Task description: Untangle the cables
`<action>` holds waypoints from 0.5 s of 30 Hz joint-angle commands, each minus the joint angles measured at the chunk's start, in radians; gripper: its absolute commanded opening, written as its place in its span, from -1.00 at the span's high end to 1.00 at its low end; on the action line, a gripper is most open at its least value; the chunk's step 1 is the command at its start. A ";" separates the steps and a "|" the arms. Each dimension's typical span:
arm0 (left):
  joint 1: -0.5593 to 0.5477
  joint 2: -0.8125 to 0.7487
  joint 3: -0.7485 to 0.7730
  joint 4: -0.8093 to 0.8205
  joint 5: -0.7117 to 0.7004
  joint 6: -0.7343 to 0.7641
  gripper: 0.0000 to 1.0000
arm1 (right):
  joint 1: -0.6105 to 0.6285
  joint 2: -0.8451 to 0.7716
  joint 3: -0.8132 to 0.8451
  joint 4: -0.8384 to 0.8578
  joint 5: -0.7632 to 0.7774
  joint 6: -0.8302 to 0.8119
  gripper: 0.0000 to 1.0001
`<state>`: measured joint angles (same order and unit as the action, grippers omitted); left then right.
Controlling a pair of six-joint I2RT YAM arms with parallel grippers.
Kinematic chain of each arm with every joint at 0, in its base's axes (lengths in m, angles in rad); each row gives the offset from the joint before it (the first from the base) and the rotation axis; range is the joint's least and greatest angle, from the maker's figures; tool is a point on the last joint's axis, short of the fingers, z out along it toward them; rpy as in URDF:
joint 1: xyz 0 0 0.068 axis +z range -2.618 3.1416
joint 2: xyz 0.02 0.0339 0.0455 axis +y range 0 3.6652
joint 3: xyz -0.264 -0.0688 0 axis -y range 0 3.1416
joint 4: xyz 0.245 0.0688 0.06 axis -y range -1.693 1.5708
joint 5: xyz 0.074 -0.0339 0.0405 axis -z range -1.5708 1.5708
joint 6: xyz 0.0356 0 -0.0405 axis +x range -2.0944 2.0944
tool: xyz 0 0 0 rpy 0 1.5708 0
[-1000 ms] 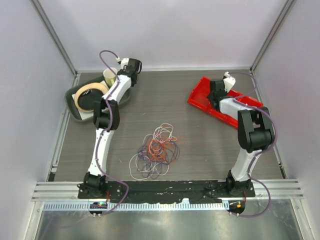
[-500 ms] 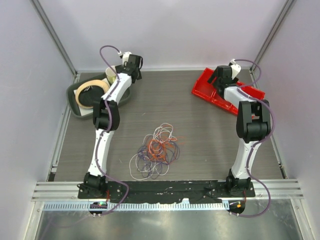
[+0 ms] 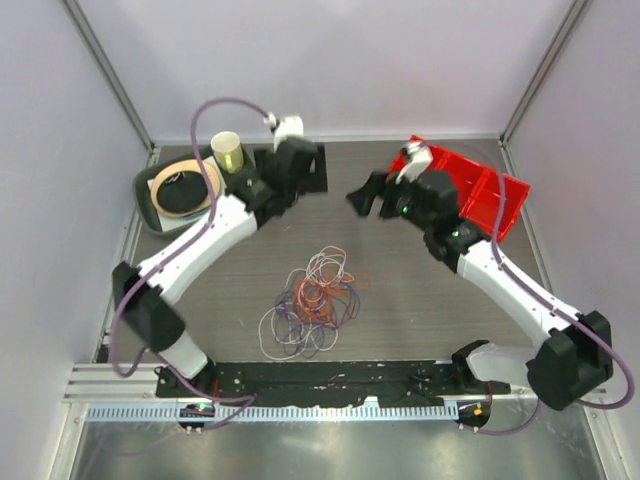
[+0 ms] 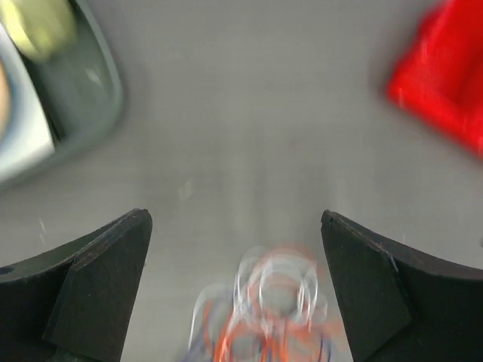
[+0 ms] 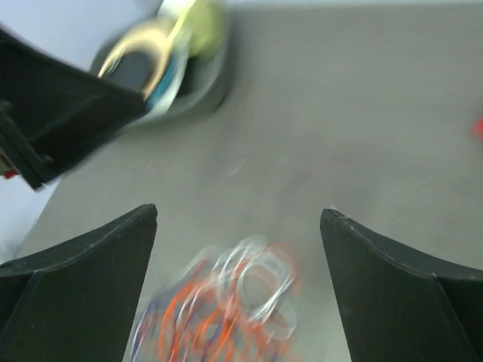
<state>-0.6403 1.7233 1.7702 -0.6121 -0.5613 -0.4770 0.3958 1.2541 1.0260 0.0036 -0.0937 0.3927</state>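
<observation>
Cables point(image 3: 312, 300) look sharp overhead, blurred in both wrist views.

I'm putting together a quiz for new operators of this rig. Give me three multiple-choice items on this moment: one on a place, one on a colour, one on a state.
1. Where does the tangle of cables lie?
A. in the far left corner
B. at the middle of the table
C. hanging off the near edge

2. What colour is the bin at the far right?
A. blue
B. green
C. red

3. How do both arms' jaws stand?
A. open, nothing between them
B. shut, empty
C. shut on a cable

Answers: B, the top view shows the loops lying mid-table between the arms; C, it is bright red; A, each wrist view shows its jaws wide apart and empty.
</observation>
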 commanded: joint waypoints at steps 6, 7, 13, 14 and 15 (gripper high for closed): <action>-0.121 -0.626 -1.041 0.312 0.444 -0.386 -1.00 | 0.271 -0.104 -0.274 -0.095 -0.130 -0.002 -0.87; -0.122 -0.661 -1.092 0.351 0.481 -0.428 -0.99 | 0.288 -0.101 -0.285 -0.096 -0.118 0.018 -0.87; -0.124 -0.728 -1.258 0.454 0.468 -0.469 -1.00 | 0.377 0.002 -0.316 -0.019 -0.078 0.106 -0.83; -0.124 -0.714 -1.267 0.492 0.481 -0.472 -0.99 | 0.382 0.014 -0.317 -0.008 -0.074 0.119 -0.82; -0.125 -0.699 -1.270 0.512 0.494 -0.476 -1.00 | 0.385 0.040 -0.320 0.022 -0.072 0.126 -0.82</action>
<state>-0.7635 1.0019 0.5079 -0.3351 -0.1364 -0.8913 0.7601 1.2362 0.7162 -0.0765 -0.2012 0.4545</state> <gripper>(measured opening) 0.996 0.916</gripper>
